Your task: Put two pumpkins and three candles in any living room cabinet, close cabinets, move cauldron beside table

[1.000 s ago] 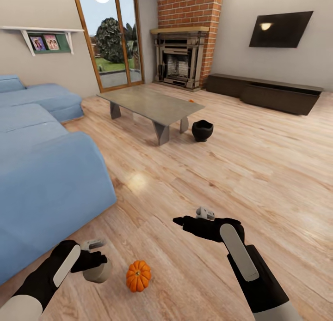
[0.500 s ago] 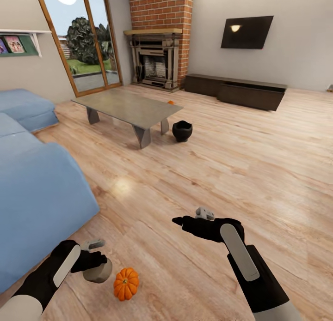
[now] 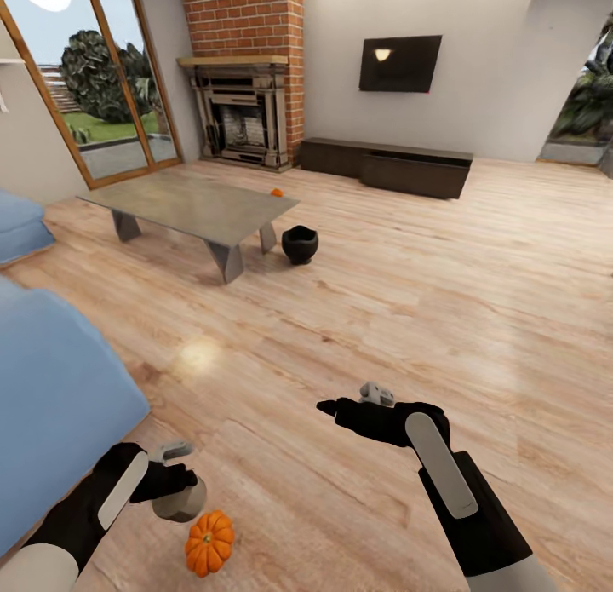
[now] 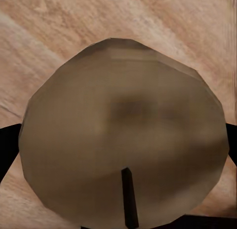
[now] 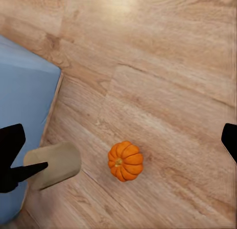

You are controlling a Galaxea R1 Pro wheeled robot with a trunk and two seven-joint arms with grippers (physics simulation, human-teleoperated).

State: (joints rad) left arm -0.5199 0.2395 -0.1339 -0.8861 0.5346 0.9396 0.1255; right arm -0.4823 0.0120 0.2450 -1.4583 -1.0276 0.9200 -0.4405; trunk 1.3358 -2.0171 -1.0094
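A living room with a pale wooden floor [image 3: 443, 302], seen from above and behind two black robot arms. At the lower left of the frame, the left gripper [image 3: 177, 490] pinches a stubby grey-beige candle [image 3: 180, 501], its fingers pressed against the candle's sides; the left wrist view shows the candle's rounded end [image 4: 123, 130] close up, with black fingers at either edge. Just beside it, at the bottom of the frame, an orange ribbed pumpkin [image 3: 209, 543] sits on the floor; the right wrist view also shows it [image 5: 125, 161] near the held candle [image 5: 53, 165]. Right of centre in the lower half, the right gripper [image 3: 349, 407] hovers with nothing in it; its fingers are spread wide, showing at opposite edges of the right wrist view. A blue sofa [image 3: 51, 396] fills the left edge. In the upper left stands the low table [image 3: 187, 207] with a grey slab top, and the black cauldron [image 3: 300, 244] rests on the floor just beside its right end. A small orange object [image 3: 277, 192] peeks above the table's far edge, too small to identify. Along the far wall, the long dark cabinet [image 3: 387, 166] has its right-hand drawer pulled open, below a wall-mounted screen [image 3: 399, 64]. A brick fireplace [image 3: 241, 115] stands to its left.
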